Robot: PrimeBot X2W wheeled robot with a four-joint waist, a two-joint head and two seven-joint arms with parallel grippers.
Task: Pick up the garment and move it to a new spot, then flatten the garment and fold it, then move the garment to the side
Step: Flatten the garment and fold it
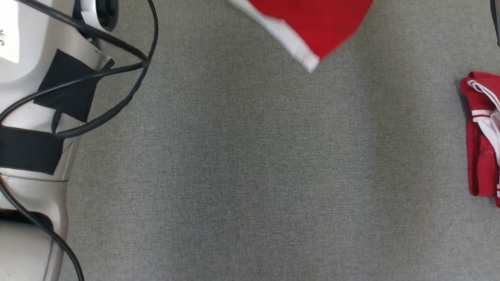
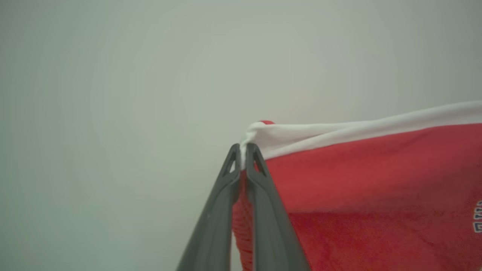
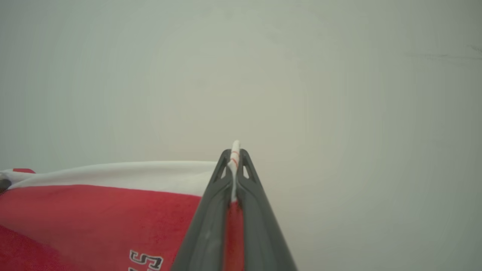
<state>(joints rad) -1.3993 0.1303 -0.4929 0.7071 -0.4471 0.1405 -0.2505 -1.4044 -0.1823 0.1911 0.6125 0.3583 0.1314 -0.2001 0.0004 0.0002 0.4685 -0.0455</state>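
The garment (image 1: 312,23) is red with a white band and hangs blurred at the top of the head view, one corner pointing down above the grey surface. In the left wrist view my left gripper (image 2: 243,148) is shut on the white band at one corner, and the red garment (image 2: 376,180) stretches away to the right. In the right wrist view my right gripper (image 3: 235,154) is shut on the band at another corner, with the garment (image 3: 94,203) spreading left and dark lettering near the bottom. The band runs taut between the two grips.
My pale left forearm (image 1: 35,117) with looping black cables (image 1: 117,70) stands along the left edge. A second red-and-white piece of clothing (image 1: 482,136) lies bunched at the right edge. Grey cloth table surface (image 1: 254,175) spreads between them.
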